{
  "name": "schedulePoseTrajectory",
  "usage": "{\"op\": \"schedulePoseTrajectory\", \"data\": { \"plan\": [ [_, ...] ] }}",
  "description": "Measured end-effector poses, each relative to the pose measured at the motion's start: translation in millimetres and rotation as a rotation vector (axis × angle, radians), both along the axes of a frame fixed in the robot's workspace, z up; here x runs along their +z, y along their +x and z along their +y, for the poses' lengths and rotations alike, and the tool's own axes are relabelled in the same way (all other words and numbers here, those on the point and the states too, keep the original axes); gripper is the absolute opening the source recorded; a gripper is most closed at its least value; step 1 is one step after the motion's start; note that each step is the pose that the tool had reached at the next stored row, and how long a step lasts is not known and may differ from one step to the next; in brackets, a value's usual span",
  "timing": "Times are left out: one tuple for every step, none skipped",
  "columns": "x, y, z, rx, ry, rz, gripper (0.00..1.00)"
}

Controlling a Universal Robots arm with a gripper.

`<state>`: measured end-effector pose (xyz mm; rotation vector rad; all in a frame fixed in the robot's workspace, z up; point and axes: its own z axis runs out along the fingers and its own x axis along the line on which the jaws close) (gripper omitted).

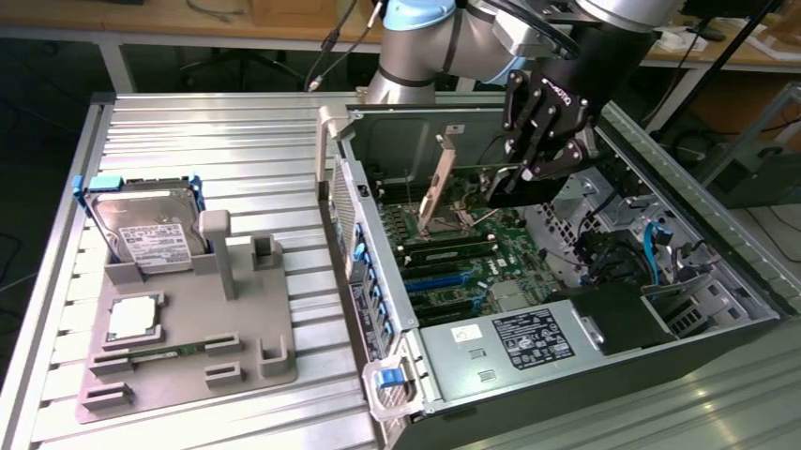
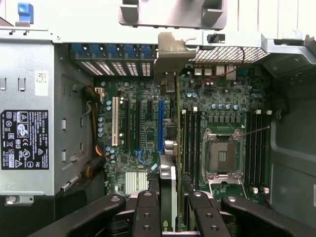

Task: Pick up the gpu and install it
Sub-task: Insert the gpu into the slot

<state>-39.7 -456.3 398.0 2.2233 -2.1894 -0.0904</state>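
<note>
Black multi-fingered claw [image 1: 541, 173] on the grey-and-blue robot arm [image 1: 438, 37] is hanging inside the open black and silver computer case [image 1: 732, 281], which is lying on its side on the ribbed metal bench [image 1: 201, 131]. The claw is pinching the gpu [image 2: 170, 163], a thin green circuit card with a black cooler block and a silver metal end bracket, edge-on between its fingers [image 2: 146, 212]; in the wrist view the card is running straight away from the claw toward the case's rear slot openings, its bracket held up clear of the rear wall. The card is standing upright above the green motherboard [image 2: 143, 143], just beside the long blue expansion slot [image 2: 160, 126], with the white slot [image 2: 115, 121] further off and the square silver processor socket [image 2: 221, 155] on the card's other side. Whether the card's edge is touching the board cannot be told. In the exterior view the black block below the claw is hovering at the far right edge of the board. At the exterior view's left, a grey moulded parts holder [image 1: 188, 347] is resting on the bench, carrying a silver hard drive in a blue frame [image 1: 144, 225], a square silver chip [image 1: 134, 319] and a narrow green memory stick [image 1: 163, 354]. A labelled silver power supply box [image 1: 520, 347] is occupying the near end of the case.
</note>
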Motion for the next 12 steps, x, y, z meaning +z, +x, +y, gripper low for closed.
{"op": "schedulePoseTrajectory", "data": {
  "plan": [
    [-0.2, 0.0, 0.0, 0.000, 0.0000, 0.0000, 0.27],
    [-0.4, 0.0, 0.0, 0.000, -0.0001, 0.0001, 0.27],
    [-0.7, 0.0, 0.0, 0.000, 0.0000, 0.0000, 0.27],
    [-1.0, 0.0, 0.0, 0.000, 0.0000, 0.0000, 0.27],
    [-1.3, 0.0, 0.0, 0.000, 0.0000, 0.0000, 0.27],
    [-1.6, 0.0, 0.0, 0.000, 0.0000, 0.0000, 0.27],
    [-1.8, 0.0, 0.0, 0.000, 0.0000, 0.0000, 0.27],
    [-2.2, 0.0, 0.0, 0.000, 0.0000, 0.0000, 0.27],
    [-2.4, 0.0, 0.0, 0.000, 0.0000, 0.0000, 0.27],
    [-2.8, 0.0, 0.0, 0.000, 0.0000, 0.0001, 0.27],
    [-3.0, 0.0, 0.0, 0.000, 0.0000, 0.0001, 0.27],
    [-3.8, 0.0, 0.0, 0.000, 0.0000, 0.0000, 0.27]
  ]
}}
